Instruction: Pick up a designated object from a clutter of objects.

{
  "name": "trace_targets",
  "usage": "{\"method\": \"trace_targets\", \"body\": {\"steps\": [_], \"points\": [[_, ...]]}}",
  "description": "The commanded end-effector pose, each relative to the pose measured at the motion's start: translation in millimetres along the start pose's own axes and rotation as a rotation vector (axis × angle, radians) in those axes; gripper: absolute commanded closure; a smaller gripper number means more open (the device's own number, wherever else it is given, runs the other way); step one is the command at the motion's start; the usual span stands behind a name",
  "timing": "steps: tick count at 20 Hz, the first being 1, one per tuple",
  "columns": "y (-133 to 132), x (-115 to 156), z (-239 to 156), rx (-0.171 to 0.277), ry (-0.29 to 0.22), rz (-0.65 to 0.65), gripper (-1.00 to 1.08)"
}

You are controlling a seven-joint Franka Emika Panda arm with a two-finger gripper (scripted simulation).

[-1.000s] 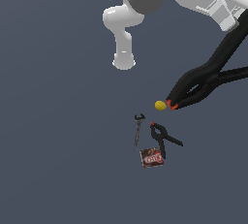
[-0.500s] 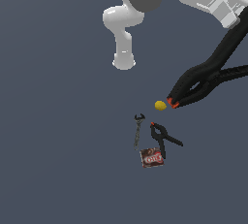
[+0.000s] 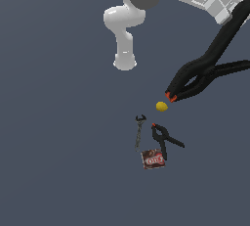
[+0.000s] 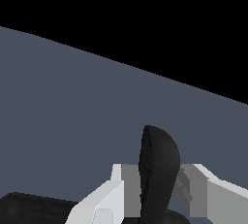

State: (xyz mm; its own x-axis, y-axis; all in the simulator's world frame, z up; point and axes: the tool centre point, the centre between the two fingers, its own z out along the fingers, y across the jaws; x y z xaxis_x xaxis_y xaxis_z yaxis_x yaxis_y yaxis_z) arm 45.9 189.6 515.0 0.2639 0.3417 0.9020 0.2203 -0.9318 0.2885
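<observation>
So the arm has the big black clamp (image 3: 205, 76) up in the air over at the exterior view's right, well above the dark grey worktop (image 3: 58, 137), with its long handles splaying out toward the wrist and the little orange-red tip (image 3: 169, 96) pointing down at the pile. In the wrist view you can see one rounded black handle of it (image 4: 159, 165) standing between the two white fingers (image 4: 104, 201), so the jaws of the gripper (image 4: 157, 189) look clenched onto that handle, though I can't really see the pads making contact. The tip hangs near the small yellow ball (image 3: 161, 106), which sits on the worktop on its own. Below that in the exterior view lies the rest of the clutter: the thin grey wrench (image 3: 139, 131), just beside it the twin black clamp (image 3: 163, 139) lying flat with its own red tip toward the ball, and the brown-red square packet (image 3: 153, 159) right at the end of that clamp's handles, touching or very nearly so. The robot's white base (image 3: 125, 62) stands further back, well apart from all of it.
</observation>
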Motion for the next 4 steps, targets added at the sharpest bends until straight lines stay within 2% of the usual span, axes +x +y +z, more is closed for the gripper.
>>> {"method": "trace_targets", "body": {"steps": [1,4], "points": [[0.1,0.4,-5.9,-0.001,0.004,0.001,1.08],[0.4,0.1,-7.2,-0.001,0.003,0.001,1.08]]}}
